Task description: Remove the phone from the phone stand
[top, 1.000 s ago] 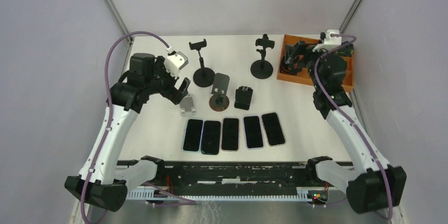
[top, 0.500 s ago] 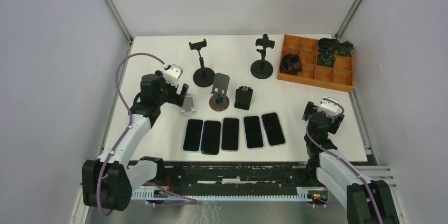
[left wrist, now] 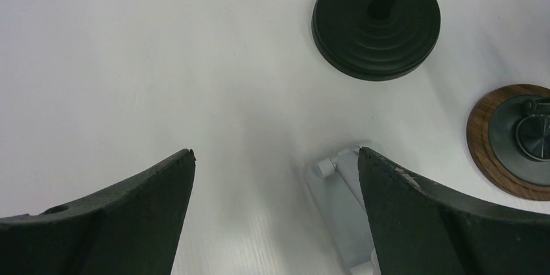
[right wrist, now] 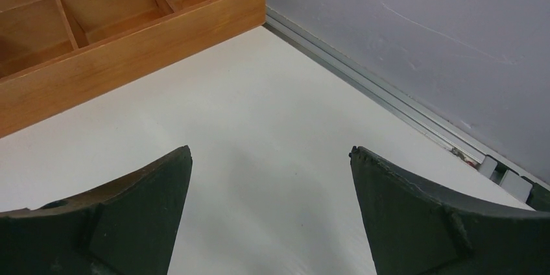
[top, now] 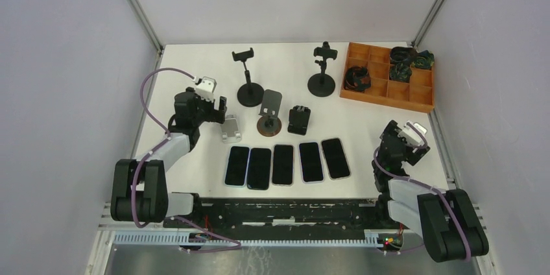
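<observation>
Top external view: the left arm has folded back toward its base. The left gripper (left wrist: 275,158) stands spread wide and empty, just left of the silver phone stand (top: 230,128). Five phones (top: 283,163) lie flat in a row on the worktop (top: 363,132), just in front of that stand and to its right. The right gripper (right wrist: 271,153), fingers apart, has moved down to the front right of the worktop. The orange tray (top: 386,102) holds dark bundles (top: 356,78) in several compartments.

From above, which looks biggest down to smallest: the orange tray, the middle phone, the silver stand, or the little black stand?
1. orange tray
2. middle phone
3. silver stand and little black stand: they look about the same size, so I won't rank them.
</observation>
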Robot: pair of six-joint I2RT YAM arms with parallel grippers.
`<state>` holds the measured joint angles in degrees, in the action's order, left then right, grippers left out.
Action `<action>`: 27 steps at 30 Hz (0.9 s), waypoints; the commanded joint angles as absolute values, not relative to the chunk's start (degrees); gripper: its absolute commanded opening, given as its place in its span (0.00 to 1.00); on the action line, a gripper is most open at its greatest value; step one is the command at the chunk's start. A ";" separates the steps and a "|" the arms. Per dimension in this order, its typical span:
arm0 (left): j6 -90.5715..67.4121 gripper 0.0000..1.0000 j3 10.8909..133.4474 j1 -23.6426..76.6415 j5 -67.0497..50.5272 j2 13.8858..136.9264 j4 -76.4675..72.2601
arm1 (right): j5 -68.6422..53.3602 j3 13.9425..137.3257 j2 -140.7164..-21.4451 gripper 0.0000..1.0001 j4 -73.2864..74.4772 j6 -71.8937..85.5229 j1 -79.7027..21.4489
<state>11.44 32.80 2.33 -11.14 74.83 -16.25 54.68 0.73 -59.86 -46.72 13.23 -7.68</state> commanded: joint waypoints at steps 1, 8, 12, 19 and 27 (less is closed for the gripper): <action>9.25 1.00 30.72 2.13 -10.11 78.00 -24.88 | 54.37 -5.46 -63.65 0.98 -60.29 8.98 -7.39; 6.34 1.00 27.14 1.83 -9.88 80.90 -34.88 | 48.83 -4.64 -67.32 0.97 -66.68 3.58 -7.30; 5.36 1.00 23.21 1.76 -8.63 81.44 -44.23 | 46.11 -4.32 -70.60 0.95 -70.15 1.03 -7.32; 0.92 1.00 21.15 0.09 -7.21 86.36 -53.06 | 45.56 -1.09 -73.03 0.92 -66.35 0.85 -7.29; 0.29 1.00 8.55 -1.67 -7.18 88.43 -78.44 | 29.07 -5.37 -74.46 0.98 -78.60 -9.63 -9.18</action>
<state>0.05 15.81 -1.87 -7.53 85.01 -65.56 40.60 0.58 -72.99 -67.35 -1.93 -7.55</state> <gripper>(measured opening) 0.997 0.979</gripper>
